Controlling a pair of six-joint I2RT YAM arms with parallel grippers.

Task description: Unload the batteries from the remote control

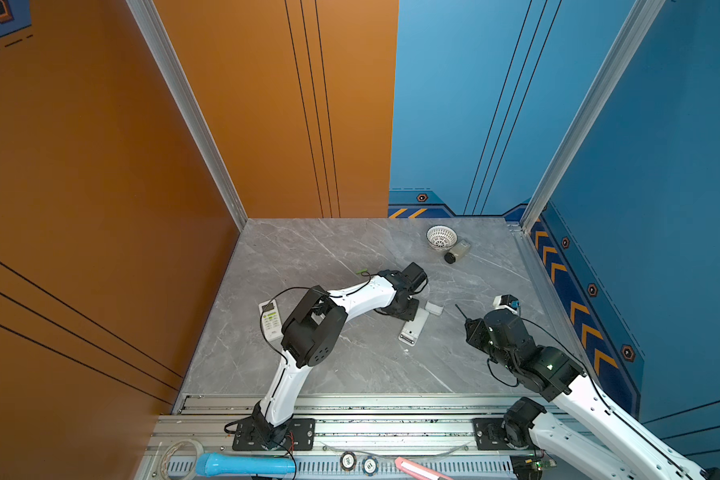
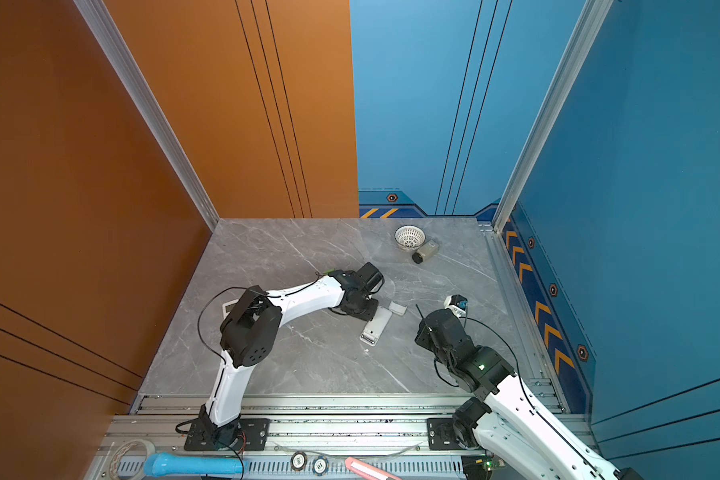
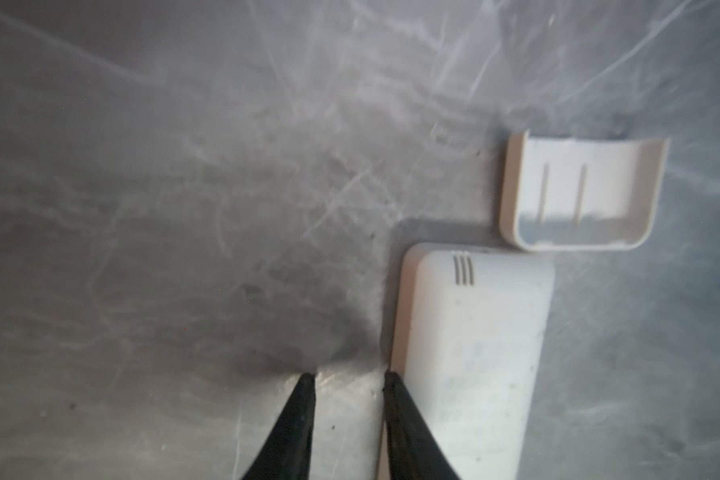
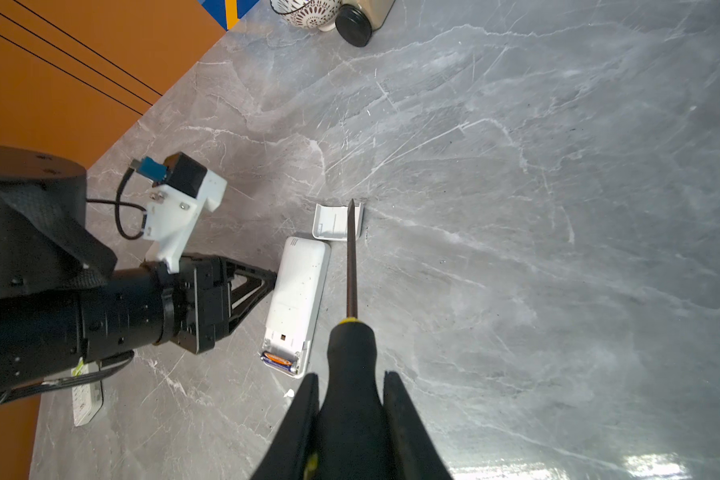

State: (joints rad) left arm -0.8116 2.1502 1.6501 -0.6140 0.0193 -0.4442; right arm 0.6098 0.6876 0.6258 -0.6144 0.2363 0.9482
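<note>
Nearest, on the front rail, lie a blue tube (image 1: 246,464) and a pink-handled tool (image 1: 416,468). Beyond it begins the grey marble counter (image 1: 350,365).

On the right, the right fingers (image 4: 302,415) are clamped on the black handle of a screwdriver (image 4: 352,266). Its shaft points away from the rail, and in both top views it stands apart, to the right of the other things.

At the left of the counter, a second remote (image 1: 270,321) lies buttons up, partly under the left arm's elbow.

Toward the middle, the remote control (image 1: 416,326) lies back up with its battery bay uncovered at the near end. One battery (image 4: 277,359) – orange and blue – sits in that bay.

The left fingers (image 3: 296,424) are low over the counter at the remote control's long side. They stand apart with only bare counter between them. One tip is against or just beside the white casing; which of the two cannot be told.

Just past the remote control's far end lies a white cover (image 1: 434,308), hollow side up.

Farther back, beyond the left wrist, a light green battery (image 1: 363,272) lies on the counter, well apart from the remote control.

At the far edge, a white patterned bowl (image 1: 441,237) stands beside a black-capped jar (image 1: 458,250) lying on its side.
</note>
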